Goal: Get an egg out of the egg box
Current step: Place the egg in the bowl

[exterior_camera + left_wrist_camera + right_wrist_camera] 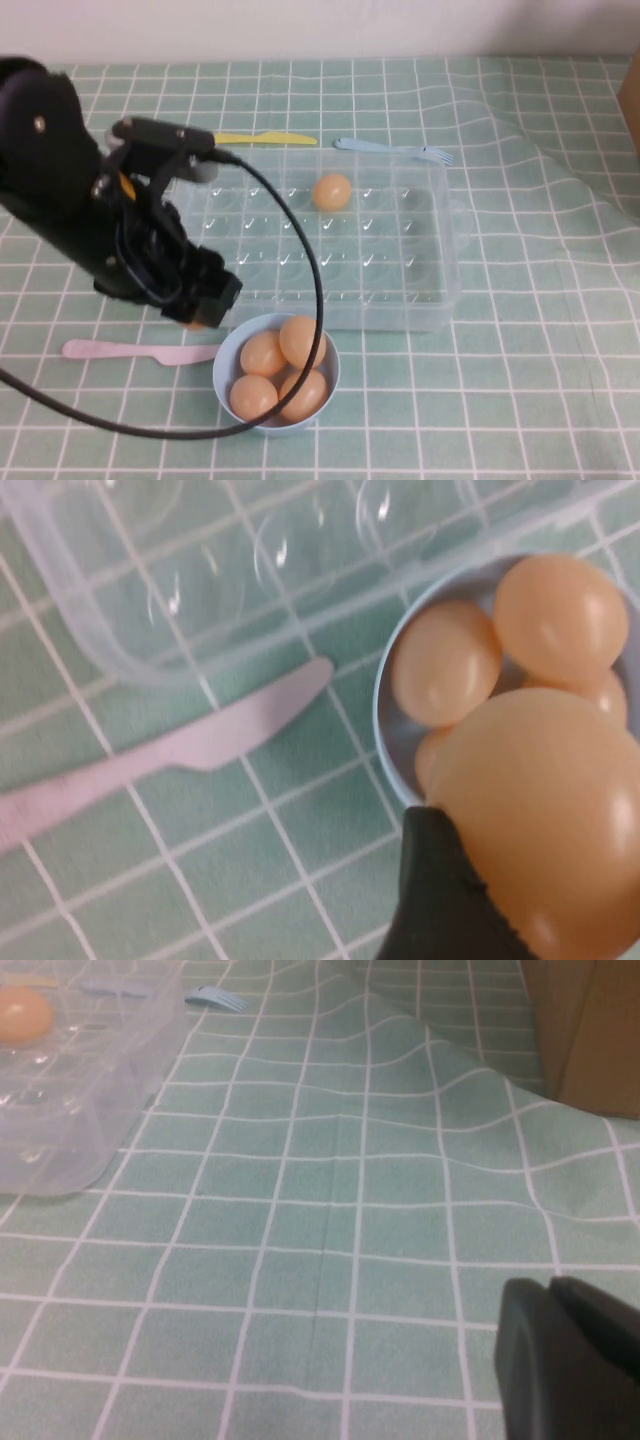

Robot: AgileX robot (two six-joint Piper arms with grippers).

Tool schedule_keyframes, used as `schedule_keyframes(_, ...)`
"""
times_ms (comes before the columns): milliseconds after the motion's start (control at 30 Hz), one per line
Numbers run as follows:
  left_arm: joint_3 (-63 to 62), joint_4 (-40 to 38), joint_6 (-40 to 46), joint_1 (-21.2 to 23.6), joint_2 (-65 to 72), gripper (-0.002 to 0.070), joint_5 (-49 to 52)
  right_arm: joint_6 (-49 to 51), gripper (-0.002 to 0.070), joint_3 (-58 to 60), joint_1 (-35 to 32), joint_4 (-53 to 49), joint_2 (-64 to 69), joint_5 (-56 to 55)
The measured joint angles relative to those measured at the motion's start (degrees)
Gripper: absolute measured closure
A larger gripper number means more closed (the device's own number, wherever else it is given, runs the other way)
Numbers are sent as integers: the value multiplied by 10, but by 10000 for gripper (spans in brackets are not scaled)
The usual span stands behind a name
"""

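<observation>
Nothing to read here, folks: no lettering, label, brand or number anywhere. The clear egg box point(440, 250) is unmarked, the pale blue bowl point(225, 372) is plain, and the checked cloth on the tabletop point(540, 380) carries only its white grid. The black left tool point(200, 300) shows no markings, and the right tool point(565, 1360) shows none either.

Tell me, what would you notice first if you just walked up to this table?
Probably the big black left gripper holding an egg just above the blue bowl, where four more eggs sit. Next, the clear egg box behind the bowl, with just one egg left near its far side. The right gripper rests low over the green checked cloth, away to the right.
</observation>
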Motion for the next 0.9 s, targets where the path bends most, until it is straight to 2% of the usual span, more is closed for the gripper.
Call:
schedule_keyframes(167, 60, 0, -32, -2, 1, 338, -30, 0, 694, 0, 0, 0, 0, 0)
schedule_keyframes(500, 79, 3, -41, -56, 66, 338, -133, 0, 694, 0, 0, 0, 0, 0)
schedule_keyframes(900, 80, 17, -25, -56, 97, 338, -163, 0, 694, 0, 0, 0, 0, 0)
